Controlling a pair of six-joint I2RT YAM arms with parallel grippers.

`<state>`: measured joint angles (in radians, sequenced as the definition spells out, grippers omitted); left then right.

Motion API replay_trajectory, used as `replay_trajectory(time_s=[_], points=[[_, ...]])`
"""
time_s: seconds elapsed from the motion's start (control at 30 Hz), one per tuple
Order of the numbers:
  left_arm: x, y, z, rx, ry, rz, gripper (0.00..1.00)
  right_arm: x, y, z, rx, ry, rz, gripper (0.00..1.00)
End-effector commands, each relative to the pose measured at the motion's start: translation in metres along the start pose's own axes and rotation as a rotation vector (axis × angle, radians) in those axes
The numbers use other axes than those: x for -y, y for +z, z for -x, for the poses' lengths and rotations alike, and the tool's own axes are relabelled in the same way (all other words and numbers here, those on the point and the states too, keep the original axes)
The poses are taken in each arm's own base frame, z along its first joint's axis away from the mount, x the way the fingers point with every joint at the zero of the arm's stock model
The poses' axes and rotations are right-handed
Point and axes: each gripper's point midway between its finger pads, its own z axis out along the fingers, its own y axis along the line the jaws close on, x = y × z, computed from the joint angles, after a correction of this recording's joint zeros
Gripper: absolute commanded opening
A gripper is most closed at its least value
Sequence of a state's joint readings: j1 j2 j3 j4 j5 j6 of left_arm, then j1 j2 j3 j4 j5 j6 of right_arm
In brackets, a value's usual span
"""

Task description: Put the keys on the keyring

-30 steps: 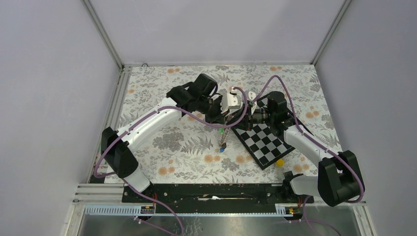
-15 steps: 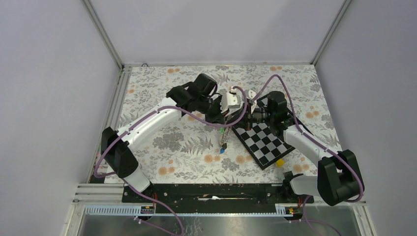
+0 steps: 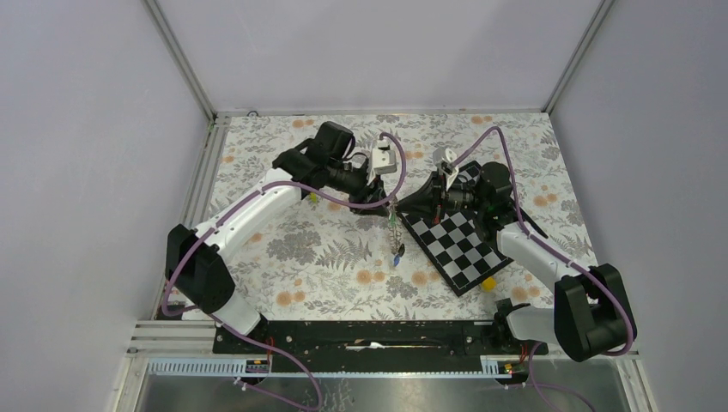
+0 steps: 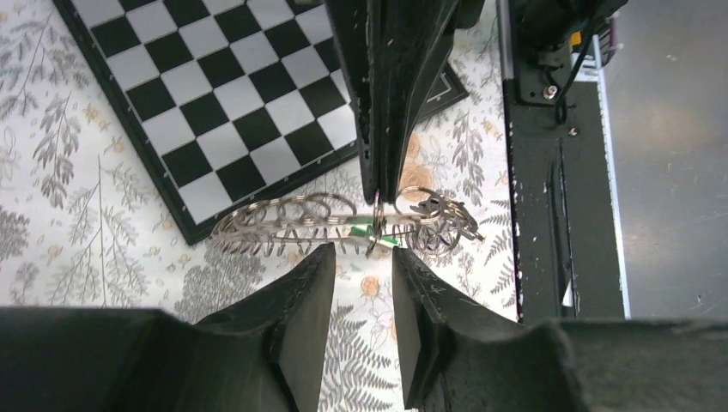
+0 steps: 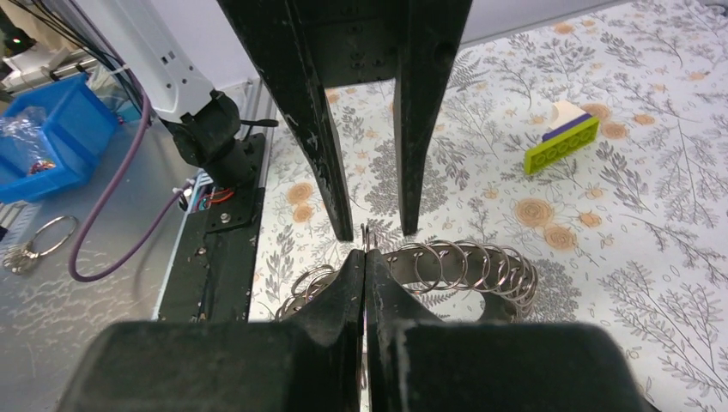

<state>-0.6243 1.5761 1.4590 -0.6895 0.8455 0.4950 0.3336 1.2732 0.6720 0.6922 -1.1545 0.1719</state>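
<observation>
Left wrist: right gripper (image 4: 380, 187) clamps the keyring (image 4: 283, 225) beside the checkerboard (image 4: 215, 94), chain axis crosswise just ahead of left gripper's (image 4: 362, 257) empty, narrowly parted jaws.

A: Table first. What do we log?

B: We log one table (image 3: 326, 257), its top covered in a floral print of grey ferns and orange blossoms. A black rail (image 3: 369, 330) runs along the near edge.

A: Lying on it?

B: We've got a black-and-white checkerboard (image 3: 455, 249), flat, turned diagonally, in the right half. A small yellow block (image 3: 488, 283) sits just beside its near-right side, toward the near right corner.

A: More?

B: A yellow-green toy brick with a purple layer and a white bit on top, flat on the print. From above we only catch a sliver left of centre, well apart from the board.
</observation>
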Motion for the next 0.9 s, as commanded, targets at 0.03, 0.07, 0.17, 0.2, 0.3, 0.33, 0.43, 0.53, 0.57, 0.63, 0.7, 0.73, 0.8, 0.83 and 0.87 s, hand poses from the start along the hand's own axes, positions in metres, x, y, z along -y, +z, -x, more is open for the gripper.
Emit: replay_trajectory(time_s=[0.03,0.07,0.17,0.2,0.3,0.33,0.43,0.53,0.57,0.63,0.7,0.73,0.8,0.83,0.87], points=[[0.015,-0.005,0.037,0.145,0.087,-0.061,0.37,-0.015,-0.001,0.028,0.067,-0.076,0.052,0.00],[0.015,-0.005,0.037,0.148,0.084,-0.068,0.37,-0.015,-0.002,0.028,0.068,-0.073,0.053,0.00],[0.016,-0.002,0.036,0.153,0.070,-0.085,0.36,-0.015,-0.001,0.028,0.069,-0.072,0.054,0.00],[0.017,-0.002,0.035,0.155,0.067,-0.089,0.34,-0.015,-0.001,0.027,0.068,-0.070,0.054,0.00],[0.017,-0.001,0.033,0.152,0.059,-0.093,0.28,-0.015,-0.002,0.027,0.068,-0.071,0.052,0.00],[0.017,-0.001,0.033,0.151,0.058,-0.092,0.26,-0.015,-0.002,0.027,0.068,-0.072,0.052,0.00],[0.017,-0.001,0.030,0.147,0.055,-0.090,0.22,-0.014,-0.002,0.027,0.069,-0.072,0.049,0.00],[0.017,-0.001,0.028,0.146,0.049,-0.093,0.17,-0.013,-0.002,0.026,0.068,-0.073,0.045,0.00],[0.017,0.000,0.028,0.145,0.045,-0.096,0.15,-0.013,-0.002,0.026,0.067,-0.073,0.044,0.00],[0.017,0.000,0.027,0.144,0.040,-0.099,0.07,-0.012,-0.002,0.025,0.066,-0.070,0.043,0.00],[0.017,0.001,0.027,0.144,0.041,-0.098,0.00,-0.011,-0.002,0.024,0.063,-0.077,0.039,0.00],[0.016,0.000,0.028,0.144,0.042,-0.094,0.00,-0.010,-0.002,0.023,0.060,-0.075,0.034,0.00],[0.016,0.000,0.028,0.140,0.041,-0.087,0.00,-0.007,-0.002,0.020,0.051,-0.088,0.023,0.00],[0.015,-0.001,0.028,0.137,0.043,-0.081,0.00,-0.005,-0.002,0.018,0.045,-0.089,0.018,0.00],[0.013,-0.001,0.027,0.130,0.039,-0.072,0.00,-0.004,-0.002,0.016,0.042,-0.091,0.012,0.00]])
